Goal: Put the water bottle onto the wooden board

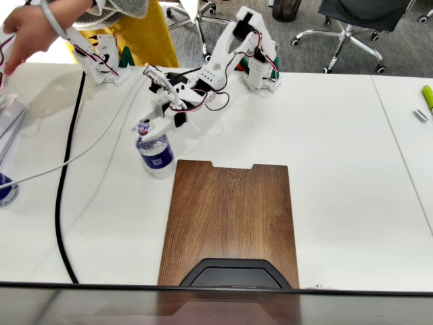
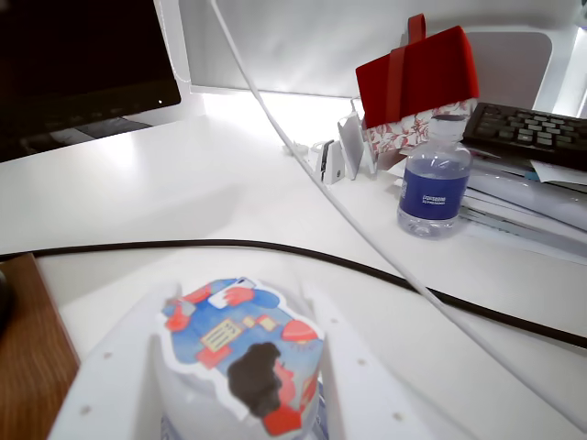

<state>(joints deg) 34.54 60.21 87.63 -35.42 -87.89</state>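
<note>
Just beside the wooden board's far-left corner, the water bottle stands on the bench with the pincer closed around its cap, a high grip likely to let it swing or slip when lifted.

Bright, even light; blown-out wrist background

No legible text, water bottle label print too small, cap sticker pictorial only
</note>
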